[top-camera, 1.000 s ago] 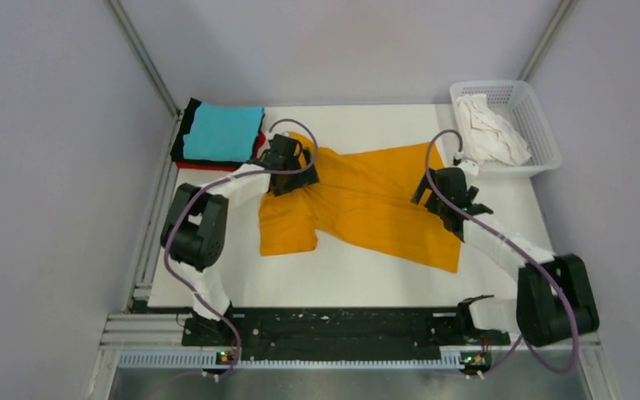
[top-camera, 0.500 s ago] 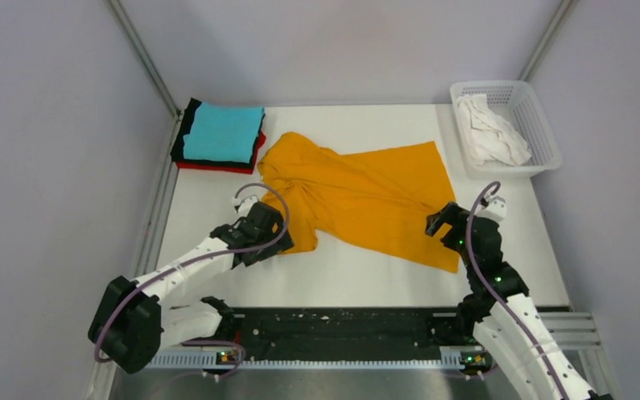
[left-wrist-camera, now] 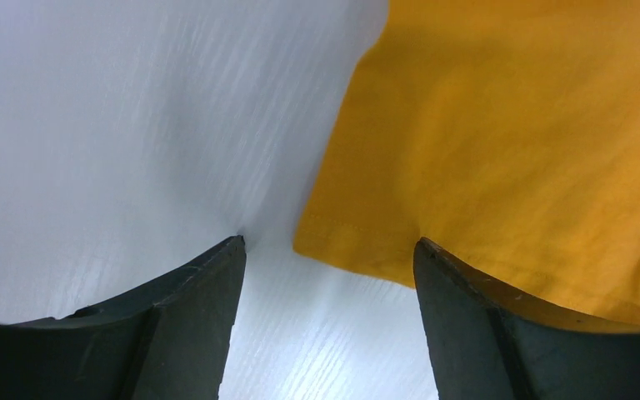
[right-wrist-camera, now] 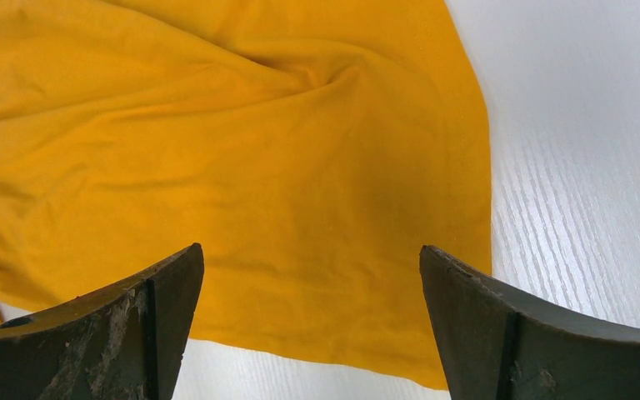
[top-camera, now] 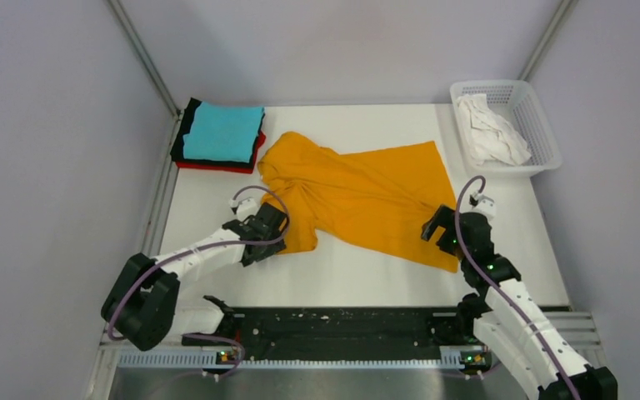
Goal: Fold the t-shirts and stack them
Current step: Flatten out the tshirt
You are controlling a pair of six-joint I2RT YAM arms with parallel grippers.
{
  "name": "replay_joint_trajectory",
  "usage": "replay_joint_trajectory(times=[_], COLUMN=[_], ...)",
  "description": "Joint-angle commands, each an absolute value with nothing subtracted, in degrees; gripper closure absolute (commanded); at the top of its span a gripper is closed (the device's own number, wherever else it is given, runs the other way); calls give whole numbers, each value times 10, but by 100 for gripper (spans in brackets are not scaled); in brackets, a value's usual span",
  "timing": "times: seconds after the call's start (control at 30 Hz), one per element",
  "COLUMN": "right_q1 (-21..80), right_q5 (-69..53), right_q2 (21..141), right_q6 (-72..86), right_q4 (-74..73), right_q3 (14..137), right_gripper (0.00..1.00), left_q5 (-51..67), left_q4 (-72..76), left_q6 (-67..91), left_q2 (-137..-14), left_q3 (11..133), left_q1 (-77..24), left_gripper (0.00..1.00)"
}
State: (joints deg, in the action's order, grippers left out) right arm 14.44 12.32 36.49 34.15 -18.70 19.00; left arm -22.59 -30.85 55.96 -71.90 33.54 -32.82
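An orange-yellow t-shirt lies spread and rumpled across the middle of the white table. My left gripper is low at its near left sleeve corner, jaws open, with the corner lying between the fingertips and nothing pinched. My right gripper hovers over the shirt's near right hem, jaws wide open and holding nothing. A folded stack sits at the back left: a cyan t-shirt on top, red and black edges showing beneath. A white t-shirt is bunched in the basket.
A white mesh basket stands at the back right corner. Grey walls and metal frame rails enclose the table on three sides. A black rail with the arm bases runs along the near edge.
Both arms have pulled back from the shirt's far side to its near edge. The left jaws have narrowed a little around the sleeve corner. The shirt's far left part now lies uncovered.
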Motion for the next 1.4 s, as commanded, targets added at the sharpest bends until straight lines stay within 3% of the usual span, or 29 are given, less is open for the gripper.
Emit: replay_joint_trajectory(times=[0.0, 0.23, 0.27, 0.33, 0.7, 0.87, 1.37], right_q1=[140, 141, 140, 141, 141, 141, 143], right_q5=[130, 186, 207, 228, 192, 146, 208], right_q2=[355, 345, 344, 343, 346, 434, 488], right_q6=[344, 355, 364, 382, 428, 461, 570], right_q4=[-181, -214, -225, -238, -353, -408, -439], right_q3=[205, 210, 213, 216, 266, 304, 252], right_gripper=[1, 1, 1, 1, 1, 14, 25], left_q5=[-224, -129, -120, -118, -138, -148, -150], left_q4=[-249, -158, -145, -136, -101, -105, -113], left_q6=[563, 526, 525, 525, 544, 556, 568], left_q2=[-774, -836, -840, -848, -765, -706, -612], left_q3=[341, 348, 345, 342, 279, 255, 221], left_q1=[-329, -329, -329, -329, -329, -330, -330], left_gripper=[26, 60, 68, 99, 100, 100, 100])
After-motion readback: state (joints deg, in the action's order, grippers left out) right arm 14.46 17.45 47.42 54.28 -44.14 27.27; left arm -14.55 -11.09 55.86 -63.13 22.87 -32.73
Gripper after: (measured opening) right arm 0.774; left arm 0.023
